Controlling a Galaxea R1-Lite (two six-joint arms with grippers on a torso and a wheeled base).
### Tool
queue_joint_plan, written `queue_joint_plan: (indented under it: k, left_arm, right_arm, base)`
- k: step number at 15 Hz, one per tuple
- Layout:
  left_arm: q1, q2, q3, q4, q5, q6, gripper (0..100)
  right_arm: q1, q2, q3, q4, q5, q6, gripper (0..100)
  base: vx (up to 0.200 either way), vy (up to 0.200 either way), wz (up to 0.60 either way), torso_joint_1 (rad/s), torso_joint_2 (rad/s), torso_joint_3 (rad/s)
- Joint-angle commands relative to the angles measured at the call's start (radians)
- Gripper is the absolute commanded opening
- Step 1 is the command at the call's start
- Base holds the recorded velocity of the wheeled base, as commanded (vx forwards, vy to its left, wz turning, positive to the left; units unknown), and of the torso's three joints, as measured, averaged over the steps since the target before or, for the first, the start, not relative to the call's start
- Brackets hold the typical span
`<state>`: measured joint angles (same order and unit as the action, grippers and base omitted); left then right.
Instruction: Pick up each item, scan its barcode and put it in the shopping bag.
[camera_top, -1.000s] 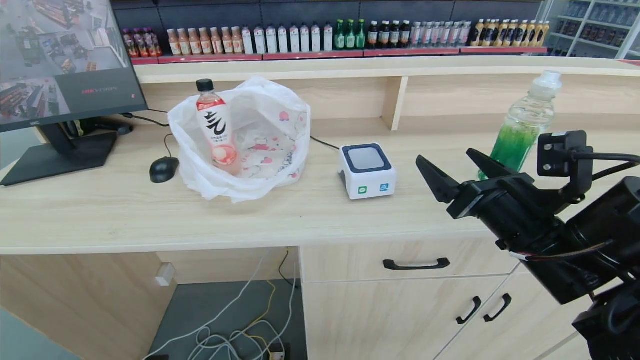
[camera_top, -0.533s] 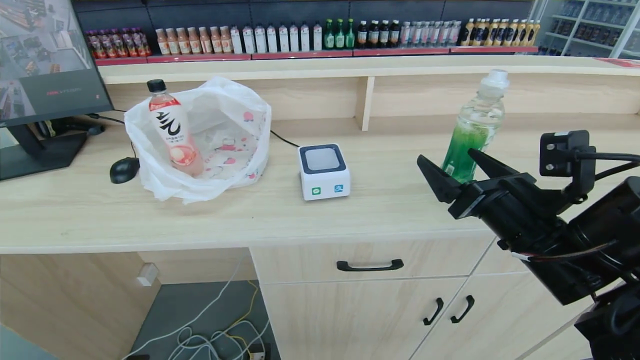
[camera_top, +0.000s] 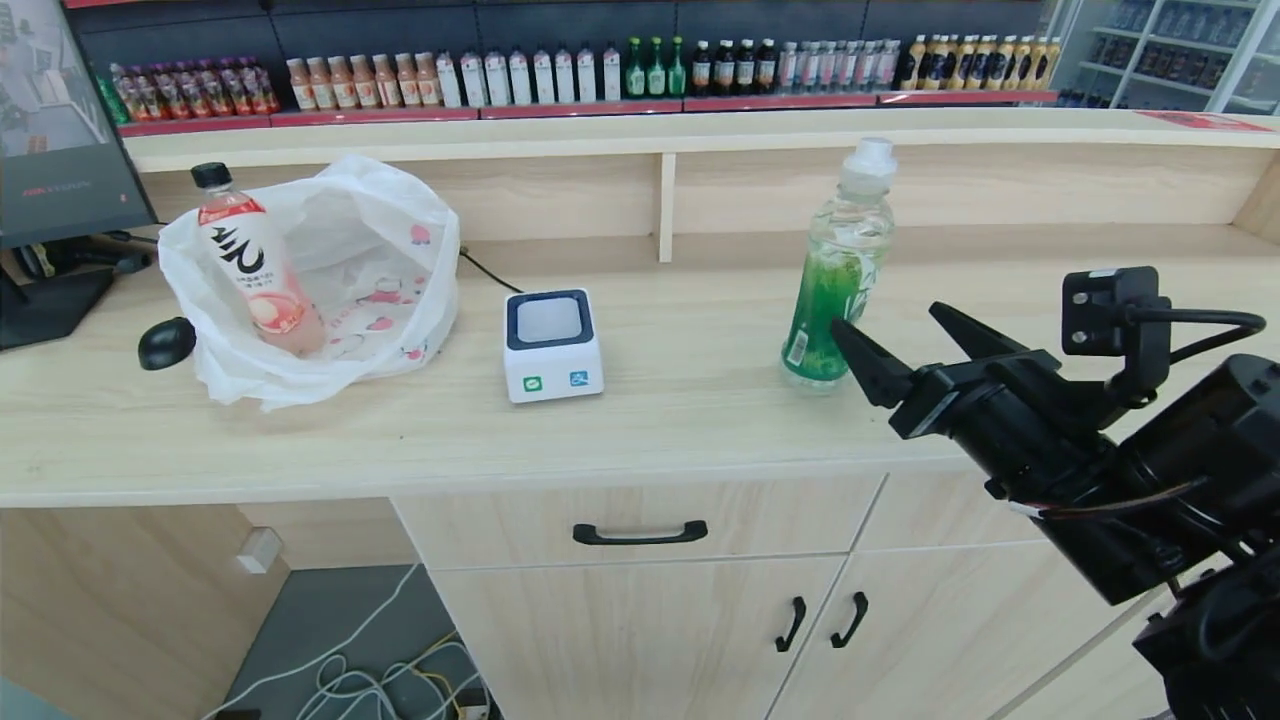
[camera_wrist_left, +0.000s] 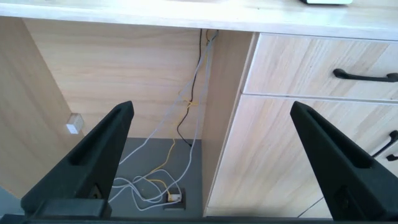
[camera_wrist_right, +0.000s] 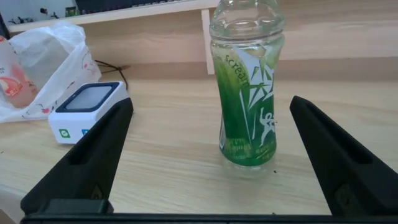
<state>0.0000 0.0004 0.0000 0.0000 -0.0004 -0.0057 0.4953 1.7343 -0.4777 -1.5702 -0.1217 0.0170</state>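
Note:
A clear bottle with a green label (camera_top: 838, 275) (camera_wrist_right: 247, 93) stands upright on the wooden counter (camera_top: 640, 420), right of the white scanner box (camera_top: 551, 344) (camera_wrist_right: 86, 112). My right gripper (camera_top: 905, 340) (camera_wrist_right: 211, 163) is open at counter height just in front of the bottle, fingers spread wider than it, not touching. A white plastic shopping bag (camera_top: 330, 280) (camera_wrist_right: 53, 46) sits at the counter's left with a pink-labelled bottle (camera_top: 255, 265) leaning inside. My left gripper (camera_wrist_left: 211, 162) is open in front of the counter, about level with its top, facing the cabinet front.
A black mouse (camera_top: 165, 342) lies left of the bag, and a monitor (camera_top: 55, 120) stands at the far left. A raised shelf with a divider (camera_top: 665, 205) runs behind the counter. Drawers with black handles (camera_top: 640, 533) and loose cables (camera_wrist_left: 168, 180) are beneath.
The head camera has swung to the right, so everything on the counter has slid left in view. The right gripper stays open and now lines up with the green bottle.

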Motion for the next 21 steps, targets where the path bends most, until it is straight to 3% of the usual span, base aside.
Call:
queue_joint_plan:
  k: [1,10,13,19,21]
  left_arm:
    - [0.000,0.000,0.000,0.000,0.000,0.000,100]
    - [0.000,0.000,0.000,0.000,0.000,0.006,100]
    - [0.000,0.000,0.000,0.000,0.000,0.006,100]
    - [0.000,0.000,0.000,0.000,0.000,0.006,100]
    - [0.000,0.000,0.000,0.000,0.000,0.006,100]
  right_arm:
    - [0.002,0.005,0.007,-0.001,0.001,0.000,100]
    - [-0.020,0.037,0.037,-0.001,0.002,-0.015,100]
    - [-0.035,0.039,-0.009,-0.001,0.010,-0.015,100]
    - [-0.096,0.022,-0.147,0.187,0.054,-0.025,100]
    - [-0.135,0.021,-0.202,0.271,0.125,-0.025,100]
  base:
    - [0.000,0.000,0.00,0.000,0.00,0.000]
    - [0.000,0.000,0.00,0.000,0.00,0.000]
    - [0.000,0.000,0.00,0.000,0.00,0.000]
    - [0.000,0.000,0.00,0.000,0.00,0.000]
    - [0.000,0.000,0.00,0.000,0.00,0.000]
